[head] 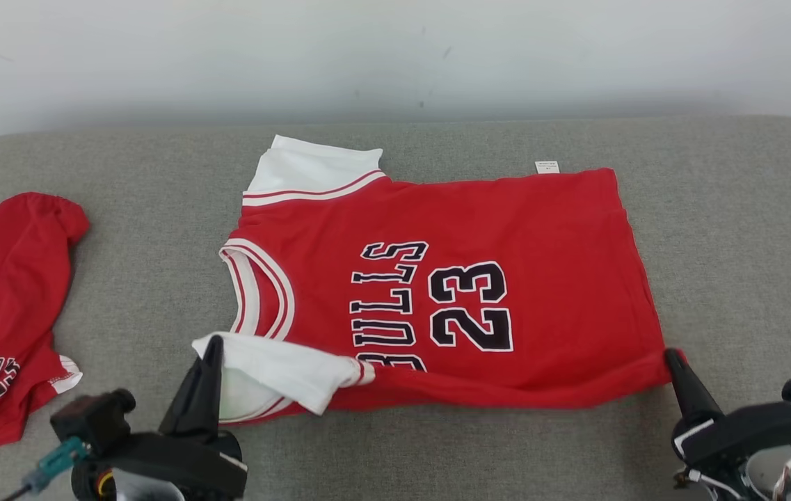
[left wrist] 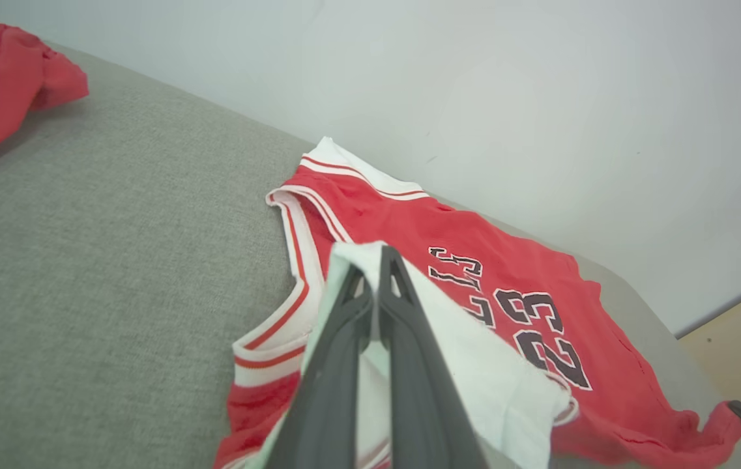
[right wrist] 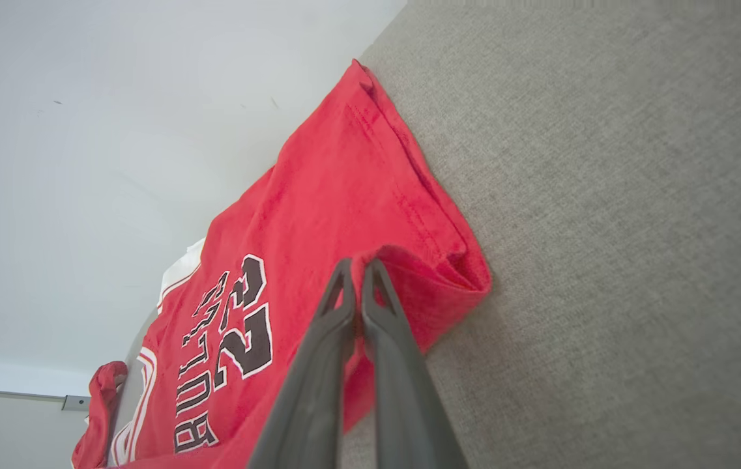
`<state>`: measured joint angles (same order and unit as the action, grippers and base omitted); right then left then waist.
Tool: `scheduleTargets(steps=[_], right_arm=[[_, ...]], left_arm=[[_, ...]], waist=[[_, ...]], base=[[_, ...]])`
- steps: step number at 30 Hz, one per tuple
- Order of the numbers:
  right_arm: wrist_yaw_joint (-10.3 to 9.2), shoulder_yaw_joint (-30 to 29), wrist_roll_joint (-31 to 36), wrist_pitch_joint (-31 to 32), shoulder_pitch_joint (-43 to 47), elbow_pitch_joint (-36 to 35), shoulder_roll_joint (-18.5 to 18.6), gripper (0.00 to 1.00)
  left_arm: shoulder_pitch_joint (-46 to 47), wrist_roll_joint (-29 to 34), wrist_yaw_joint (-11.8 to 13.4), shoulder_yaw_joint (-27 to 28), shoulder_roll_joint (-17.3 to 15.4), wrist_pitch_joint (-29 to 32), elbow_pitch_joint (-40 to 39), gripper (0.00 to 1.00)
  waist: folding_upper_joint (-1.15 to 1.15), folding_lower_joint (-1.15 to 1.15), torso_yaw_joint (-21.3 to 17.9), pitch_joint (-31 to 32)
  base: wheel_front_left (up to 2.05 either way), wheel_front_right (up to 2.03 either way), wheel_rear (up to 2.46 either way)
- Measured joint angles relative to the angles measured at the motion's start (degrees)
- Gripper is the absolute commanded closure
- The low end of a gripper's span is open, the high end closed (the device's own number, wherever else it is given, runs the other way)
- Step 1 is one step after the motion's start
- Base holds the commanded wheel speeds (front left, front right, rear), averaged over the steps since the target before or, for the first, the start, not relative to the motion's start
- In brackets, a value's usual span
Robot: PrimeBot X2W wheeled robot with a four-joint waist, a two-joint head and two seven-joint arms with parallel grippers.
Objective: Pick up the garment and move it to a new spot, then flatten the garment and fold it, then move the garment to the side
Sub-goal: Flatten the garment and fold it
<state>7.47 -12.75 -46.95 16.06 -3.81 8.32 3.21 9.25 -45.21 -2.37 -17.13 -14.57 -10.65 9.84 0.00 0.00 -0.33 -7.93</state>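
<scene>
Since the left hand (head: 213,346) is clamped only on the white sleeve (head: 284,376) and the right hand (head: 673,356) on the hem corner (head: 649,376), the jersey (head: 506,229), spread mid-tabletop (head: 736,229), could slip free or bunch if they lift unevenly. I count two hands and two red garments: this jersey and a crumpled one (head: 5,292) at far left.

The garment (head: 478,229) is lying across the middle of the counter (head: 736,264), its collar (head: 256,292) pointing left; a second garment (head: 5,292) is sitting well apart at its left, and a wall (head: 395,56) is standing behind.
</scene>
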Motion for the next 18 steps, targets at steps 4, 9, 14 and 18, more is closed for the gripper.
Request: scheduleTargets(steps=[4,9,14,18], right_arm=[[0.00,-0.8,1.5,0.6,-4.2,3.5,0.1,1.00],[0.00,-2.0,3.5,0.9,-9.2,8.2,0.4,1.00],[0.00,-2.1,5.7,0.0,-14.1,13.2,0.9,1.00],[0.00,-1.4,6.7,-1.5,-16.2,15.0,1.2,1.00]], left_arm=[[4.3,0.0,-0.6,0.2,-0.4,0.8,4.5,1.00],[9.4,0.2,-1.8,-0.6,-0.6,1.4,9.8,1.00],[14.9,0.5,-3.2,-1.9,-0.2,1.2,16.5,1.00],[17.2,0.7,-4.0,-3.0,0.3,0.4,20.5,1.00]], waist=[[0.00,0.00,-0.1,-0.5],[0.00,0.00,0.0,-1.6],[0.00,0.01,0.3,-3.0],[0.01,0.01,0.5,-3.5]], base=[[0.00,0.00,0.00],[0.00,0.00,0.00],[0.00,0.00,0.00],[0.00,0.00,0.00]])
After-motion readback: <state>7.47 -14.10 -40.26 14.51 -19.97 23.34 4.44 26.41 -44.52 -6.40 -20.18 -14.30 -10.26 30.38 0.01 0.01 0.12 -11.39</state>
